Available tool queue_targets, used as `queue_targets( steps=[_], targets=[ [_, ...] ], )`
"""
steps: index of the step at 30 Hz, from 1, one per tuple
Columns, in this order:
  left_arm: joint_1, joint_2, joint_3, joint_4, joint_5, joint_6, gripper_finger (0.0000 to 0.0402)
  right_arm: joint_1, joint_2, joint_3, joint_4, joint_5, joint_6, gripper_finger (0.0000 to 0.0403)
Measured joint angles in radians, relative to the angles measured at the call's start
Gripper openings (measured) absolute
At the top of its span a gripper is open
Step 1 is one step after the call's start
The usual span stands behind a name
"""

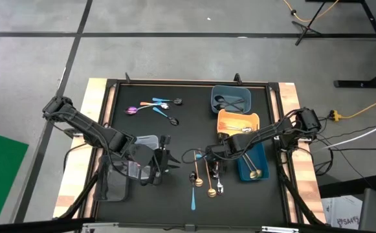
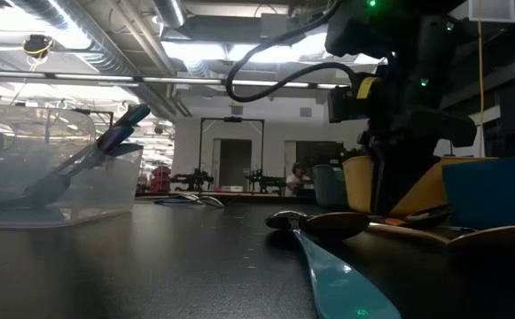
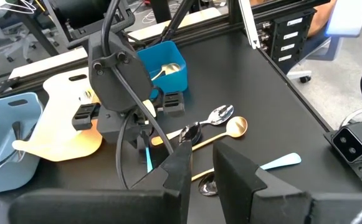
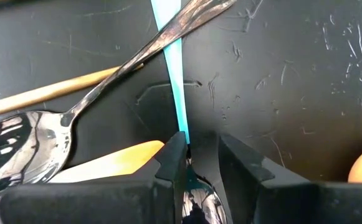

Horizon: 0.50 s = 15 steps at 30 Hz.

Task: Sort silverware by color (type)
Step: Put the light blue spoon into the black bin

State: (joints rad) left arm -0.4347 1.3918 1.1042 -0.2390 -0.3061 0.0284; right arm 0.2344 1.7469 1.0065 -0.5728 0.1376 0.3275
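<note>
Several spoons lie on the black mat in front of my right gripper (image 1: 204, 155): a silver one (image 4: 37, 137), two gold ones (image 3: 227, 129), a dark one (image 3: 190, 132) and a teal one (image 1: 193, 194) nearer the front edge. My right gripper (image 4: 200, 155) points almost straight down, nearly shut on another teal spoon (image 4: 174, 81). My left gripper (image 1: 164, 157) hangs over the clear tray (image 1: 147, 144), slightly open and empty. A second group of spoons (image 1: 155, 107) lies at the far left. My right gripper has the teal spoon where its thin handle (image 4: 182, 134) ends between the two fingers, close against one finger (image 4: 171, 163). The fingers point almost straight down and straddle the spoon. The handle runs to the left, crossing the silver spoon; whether it is lifted I cannot tell.
A grey-blue tray (image 1: 232, 98), an orange tray (image 1: 238, 120) and a blue tray (image 1: 252, 165) holding two gold spoons stand at the right. Clear trays (image 2: 53, 177) stand at the left, one with a spoon leaning on its wall. The mat has raised rails (image 1: 188, 82).
</note>
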Motion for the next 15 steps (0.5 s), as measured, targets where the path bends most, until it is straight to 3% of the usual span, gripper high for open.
queue_targets(
  steps=[15],
  targets=[
    [0.0,0.0,0.0,0.0,0.0,0.0,0.0059,0.0,0.0,0.001,0.008,-0.044,-0.001,0.0085]
  ],
)
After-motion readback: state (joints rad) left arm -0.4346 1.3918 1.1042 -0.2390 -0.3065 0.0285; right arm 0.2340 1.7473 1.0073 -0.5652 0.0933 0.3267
